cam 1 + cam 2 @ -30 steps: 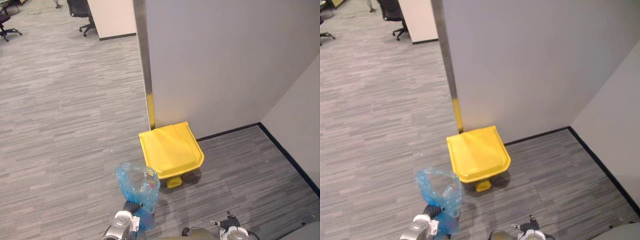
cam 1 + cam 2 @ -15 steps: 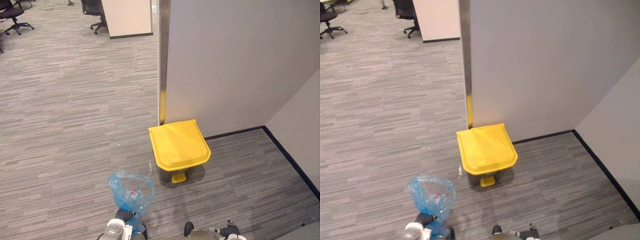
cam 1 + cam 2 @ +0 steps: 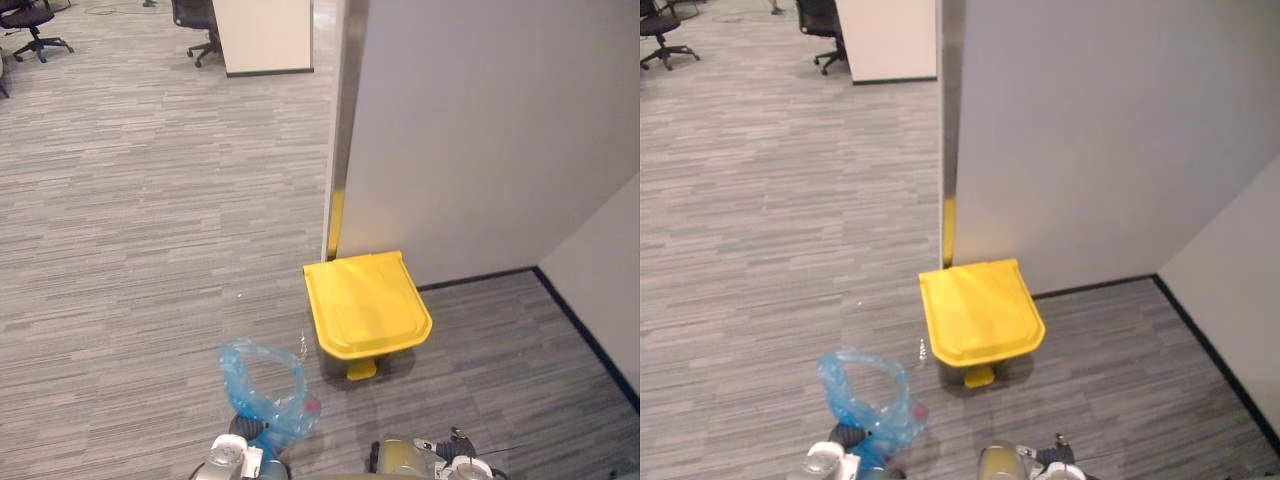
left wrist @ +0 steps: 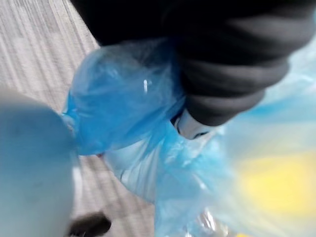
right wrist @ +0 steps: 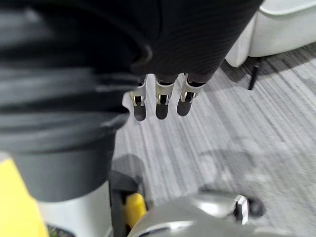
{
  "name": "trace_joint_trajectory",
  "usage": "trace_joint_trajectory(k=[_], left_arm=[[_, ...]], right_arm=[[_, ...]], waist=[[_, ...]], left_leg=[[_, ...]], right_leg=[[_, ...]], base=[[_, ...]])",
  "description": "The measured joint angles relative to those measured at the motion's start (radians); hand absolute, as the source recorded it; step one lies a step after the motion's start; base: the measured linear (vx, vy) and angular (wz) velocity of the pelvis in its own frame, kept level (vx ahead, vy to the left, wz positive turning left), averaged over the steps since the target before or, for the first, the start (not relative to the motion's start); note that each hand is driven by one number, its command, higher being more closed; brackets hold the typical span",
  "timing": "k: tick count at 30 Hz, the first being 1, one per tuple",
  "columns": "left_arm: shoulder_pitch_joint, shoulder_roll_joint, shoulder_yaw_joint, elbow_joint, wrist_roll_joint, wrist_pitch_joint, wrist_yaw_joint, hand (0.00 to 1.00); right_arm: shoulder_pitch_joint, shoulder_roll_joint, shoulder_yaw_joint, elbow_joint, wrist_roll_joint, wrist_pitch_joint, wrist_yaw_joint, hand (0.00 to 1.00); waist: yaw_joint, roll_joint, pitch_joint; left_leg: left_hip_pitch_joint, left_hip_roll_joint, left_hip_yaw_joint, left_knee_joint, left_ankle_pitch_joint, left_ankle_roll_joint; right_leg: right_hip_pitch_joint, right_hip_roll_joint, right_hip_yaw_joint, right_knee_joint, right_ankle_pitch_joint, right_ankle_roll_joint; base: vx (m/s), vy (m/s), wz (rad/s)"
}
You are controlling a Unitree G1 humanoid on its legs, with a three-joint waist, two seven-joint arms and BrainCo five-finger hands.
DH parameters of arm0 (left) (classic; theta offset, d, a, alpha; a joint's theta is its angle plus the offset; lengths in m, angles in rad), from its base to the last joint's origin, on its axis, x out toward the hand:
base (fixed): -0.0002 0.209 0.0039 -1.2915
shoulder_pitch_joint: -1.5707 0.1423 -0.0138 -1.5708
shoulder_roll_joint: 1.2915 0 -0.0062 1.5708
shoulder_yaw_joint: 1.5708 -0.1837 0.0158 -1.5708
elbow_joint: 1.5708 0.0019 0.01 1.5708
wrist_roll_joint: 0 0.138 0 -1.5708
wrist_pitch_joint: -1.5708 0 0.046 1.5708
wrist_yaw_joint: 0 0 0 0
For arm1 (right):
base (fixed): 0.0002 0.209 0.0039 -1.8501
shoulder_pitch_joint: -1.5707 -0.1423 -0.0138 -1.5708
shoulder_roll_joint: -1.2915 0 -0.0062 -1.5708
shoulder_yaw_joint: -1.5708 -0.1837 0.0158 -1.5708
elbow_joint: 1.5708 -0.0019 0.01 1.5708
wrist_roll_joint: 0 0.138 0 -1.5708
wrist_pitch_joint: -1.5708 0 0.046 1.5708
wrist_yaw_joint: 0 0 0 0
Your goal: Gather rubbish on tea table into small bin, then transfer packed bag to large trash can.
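Plainly, bag [image 4: 123, 98] in left robot hand [image 4: 232, 79]

From the head we look down, both eyes sharing the yellow bin [image 3: 367, 305]; the left wrist camera sits against the blue bag [image 4: 123, 98].

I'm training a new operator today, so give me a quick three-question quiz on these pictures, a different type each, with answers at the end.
1. Which hand holds the blue plastic bag?
2. True or false: the right hand hangs with straight fingers and holds nothing.
3. The lid of the yellow-lidded pedal bin is: A raised, B closed, C missing.
Key: 1 the left hand, gripping the bag's bunched top; 2 true; 3 B.
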Motion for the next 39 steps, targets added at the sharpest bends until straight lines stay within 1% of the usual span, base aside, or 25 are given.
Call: trace_joint_trajectory(k=[1, 2, 3, 4, 5, 6, 7, 8, 9, 10, 11, 12, 14, 17, 19, 22, 23, 25, 27, 28, 30, 31, 33, 37, 39], left_arm=[[-0.005, 0.000, 0.000, 0.000, 0.000, 0.000, 0.000, 1.00], [-0.027, -0.002, 0.001, -0.003, 0.000, 0.000, 0.000, 1.00], [-0.035, -0.004, 0.004, -0.019, 0.000, -0.002, 0.000, 1.00], [-0.037, -0.005, 0.005, -0.024, 0.000, -0.003, 0.001, 1.00], [-0.055, -0.026, 0.028, -0.028, -0.001, -0.003, 0.002, 1.00], [-0.074, -0.042, 0.041, -0.037, -0.001, -0.004, 0.002, 1.00], [-0.079, -0.044, 0.040, -0.039, -0.001, -0.005, 0.002, 1.00], [-0.095, -0.048, 0.040, -0.040, -0.001, -0.005, 0.001, 1.00], [-0.097, -0.048, 0.041, -0.047, 0.000, -0.005, 0.001, 1.00], [-0.098, -0.046, 0.041, -0.055, 0.000, -0.005, -0.001, 1.00], [-0.099, -0.046, 0.042, -0.056, 0.000, -0.005, -0.001, 1.00], [-0.102, -0.048, 0.042, -0.056, 0.001, -0.005, -0.005, 1.00], [-0.101, -0.049, 0.043, -0.056, 0.009, -0.005, -0.006, 1.00], [-0.108, -0.060, 0.055, -0.057, 0.019, -0.006, -0.006, 1.00], [-0.108, -0.068, 0.069, -0.058, 0.020, -0.006, -0.006, 1.00], [-0.119, -0.068, 0.069, -0.060, 0.021, -0.006, -0.007, 1.00], [-0.123, -0.066, 0.069, -0.078, 0.021, -0.006, -0.006, 1.00], [-0.130, -0.061, 0.055, -0.101, 0.020, -0.013, -0.006, 1.00], [-0.132, -0.047, 0.029, -0.158, 0.017, -0.017, -0.001, 1.00], [-0.133, -0.048, 0.029, -0.167, 0.017, -0.018, 0.000, 1.00], [-0.162, -0.040, 0.011, -0.223, 0.003, -0.022, 0.004, 1.00], [-0.168, -0.039, 0.002, -0.232, -0.003, -0.022, 0.006, 1.00], [-0.176, -0.034, -0.011, -0.296, -0.036, -0.026, 0.018, 1.00], [-0.189, -0.007, -0.052, -0.368, -0.103, -0.044, 0.030, 1.00], [-0.199, 0.005, -0.071, -0.413, -0.138, -0.054, 0.031, 1.00]], right_arm=[[0.000, 0.002, 0.000, -0.006, 0.000, 0.001, -0.001, 0.00], [0.000, 0.009, -0.001, -0.016, 0.000, 0.002, -0.002, 0.00], [0.001, 0.018, -0.001, -0.016, -0.001, 0.009, -0.003, 0.00], [0.003, 0.022, -0.001, -0.016, -0.001, 0.011, -0.003, 0.00], [-0.005, 0.011, -0.003, -0.019, -0.002, 0.016, -0.003, 0.00], [-0.015, 0.004, -0.016, -0.050, -0.002, 0.016, -0.012, 0.00], [-0.014, 0.005, -0.023, -0.059, -0.002, 0.015, -0.011, 0.00], [0.002, 0.012, -0.026, -0.077, -0.001, 0.013, -0.008, 0.00], [0.010, 0.018, -0.025, -0.087, -0.001, 0.011, -0.008, 0.00], [0.013, 0.023, -0.026, -0.093, -0.001, 0.012, -0.007, 0.00], [0.014, 0.024, -0.026, -0.093, -0.001, 0.012, -0.005, 0.00], [0.020, 0.028, -0.031, -0.095, -0.001, 0.012, -0.004, 0.00], [0.023, 0.028, -0.032, -0.101, -0.001, 0.013, -0.003, 0.00], [0.023, 0.027, -0.030, -0.117, -0.002, 0.016, -0.004, 0.00], [0.033, 0.018, -0.004, -0.125, -0.003, 0.015, -0.007, 0.00], [0.034, -0.010, 0.046, -0.144, -0.002, 0.014, -0.013, 0.00], [0.034, -0.021, 0.068, -0.171, -0.002, 0.014, -0.013, 0.00], [0.030, -0.039, 0.111, -0.213, -0.002, 0.014, -0.015, 0.00], [-0.030, -0.035, 0.219, -0.287, -0.001, 0.011, -0.013, 0.00], [-0.045, -0.031, 0.234, -0.299, -0.002, 0.009, -0.012, 0.00], [-0.163, -0.012, 0.300, -0.356, 0.000, -0.003, -0.011, 0.00], [-0.184, -0.012, 0.308, -0.361, 0.000, -0.004, -0.011, 0.00], [-0.311, -0.014, 0.331, -0.379, 0.003, -0.010, -0.015, 0.00], [-0.454, -0.044, 0.362, -0.403, 0.037, -0.009, -0.033, 0.00], [-0.519, -0.061, 0.363, -0.401, 0.060, -0.003, -0.042, 0.00]], waist=[[0.000, -0.001, 0.003], [-0.002, -0.009, 0.022], [0.001, -0.029, 0.033], [0.003, -0.034, 0.034], [0.003, -0.013, 0.062], [0.004, 0.012, 0.090], [0.002, 0.013, 0.097], [0.001, 0.010, 0.102], [0.002, 0.009, 0.102], [0.004, 0.005, 0.102], [0.004, 0.003, 0.103], [0.006, 0.000, 0.101], [0.007, 0.001, 0.101], [0.010, 0.006, 0.092], [0.013, 0.015, 0.066], [0.013, 0.017, 0.055], [0.015, 0.017, 0.051], [0.017, 0.020, 0.050], [0.032, 0.027, 0.041], [0.034, 0.031, 0.040], [0.067, 0.049, 0.043], [0.076, 0.051, 0.044], [0.096, 0.050, 0.044], [0.106, 0.043, 0.049], [0.112, 0.035, 0.055]], left_leg=[[0.006, 0.004, 0.002, 0.002, -0.006, -0.001], [0.020, 0.010, 0.010, 0.031, -0.030, -0.010], [0.019, 0.003, 0.034, 0.087, -0.063, -0.043], [0.019, 0.000, 0.036, 0.109, -0.084, -0.051], [0.024, 0.025, 0.036, 0.182, -0.136, -0.069], [0.021, 0.044, 0.049, 0.204, -0.142, -0.071], [0.022, 0.047, 0.051, 0.203, -0.143, -0.069], [0.025, 0.058, 0.051, 0.199, -0.159, -0.053], [0.034, 0.071, 0.047, 0.188, -0.185, -0.053], [0.038, 0.087, 0.038, 0.184, -0.200, -0.076], [0.039, 0.090, 0.033, 0.184, -0.202, -0.079], [0.039, 0.100, 0.018, 0.184, -0.204, -0.083], [0.039, 0.110, 0.004, 0.178, -0.206, -0.087], [0.029, 0.124, 0.002, 0.148, -0.200, -0.097], [0.011, 0.138, 0.002, 0.124, -0.187, -0.119], [-0.009, 0.142, -0.007, 0.114, -0.164, -0.145], [-0.033, 0.144, -0.014, 0.113, -0.153, -0.154], [-0.075, 0.150, -0.027, 0.126, -0.139, -0.140], [-0.149, 0.160, -0.029, 0.138, -0.115, -0.122], [-0.162, 0.162, -0.032, 0.140, -0.112, -0.122], [-0.236, 0.176, -0.057, 0.162, -0.096, -0.120], [-0.245, 0.179, -0.062, 0.163, -0.094, -0.118], [-0.279, 0.191, -0.080, 0.163, -0.092, -0.108], [-0.317, 0.210, -0.106, 0.152, -0.093, -0.108], [-0.337, 0.211, -0.121, 0.146, -0.092, -0.108]], right_leg=[[-0.010, 0.010, -0.005, -0.047, 0.017, -0.004], [-0.016, 0.027, -0.023, -0.197, 0.078, 0.000], [-0.012, 0.031, -0.032, -0.296, 0.112, 0.009], [-0.009, 0.028, -0.034, -0.313, 0.109, 0.008], [0.001, 0.040, -0.050, -0.297, 0.145, -0.034], [-0.004, 0.054, -0.053, -0.268, 0.132, -0.043], [-0.009, 0.054, -0.055, -0.255, 0.132, -0.043], [-0.028, 0.054, -0.064, -0.209, 0.132, -0.043], [-0.040, 0.061, -0.072, -0.174, 0.119, -0.062], [-0.053, 0.067, -0.080, -0.132, 0.091, -0.076], [-0.056, 0.067, -0.084, -0.119, 0.079, -0.079], [-0.069, 0.064, -0.098, -0.075, 0.042, -0.087], [-0.074, 0.067, -0.111, -0.057, 0.020, -0.088], [-0.086, 0.077, -0.124, -0.067, 0.018, -0.090], [-0.108, 0.089, -0.133, -0.076, 0.017, -0.091], [-0.124, 0.086, -0.144, -0.076, 0.016, -0.095], [-0.138, 0.081, -0.152, -0.076, 0.022, -0.104], [-0.147, 0.075, -0.176, -0.096, 0.031, -0.116], [-0.180, 0.070, -0.206, -0.126, 0.044, -0.114], [-0.186, 0.070, -0.211, -0.133, 0.047, -0.115], [-0.214, 0.069, -0.245, -0.160, 0.063, -0.107], [-0.217, 0.070, -0.251, -0.163, 0.065, -0.105], [-0.231, 0.077, -0.269, -0.182, 0.068, -0.101], [-0.252, 0.116, -0.249, -0.225, 0.082, -0.078], [-0.265, 0.134, -0.241, -0.248, 0.085, -0.078]], base=[[0.23, -0.072, -0.07], [0.25, -0.112, -0.06], [0.26, -0.141, -0.01], [0.31, -0.176, -0.10], [0.35, -0.168, -0.10], [0.29, -0.130, -0.08], [0.23, -0.146, 0.11], [0.12, -0.125, 0.21], [0.17, -0.187, 0.22], [0.09, -0.124, 0.13], [0.11, -0.164, 0.23], [0.08, -0.122, 0.21], [0.07, -0.100, 0.18], [0.04, -0.073, 0.09], [0.04, -0.024, 0.00], [0.02, -0.015, 0.13], [0.00, -0.030, 0.30], [-0.01, -0.042, 0.35], [-0.02, -0.089, 0.37], [-0.05, -0.137, 0.39], [-0.07, -0.149, 0.36], [-0.08, -0.144, 0.36], [-0.10, -0.141, 0.24], [-0.12, -0.130, 0.06], [-0.11, -0.121, -0.05]])
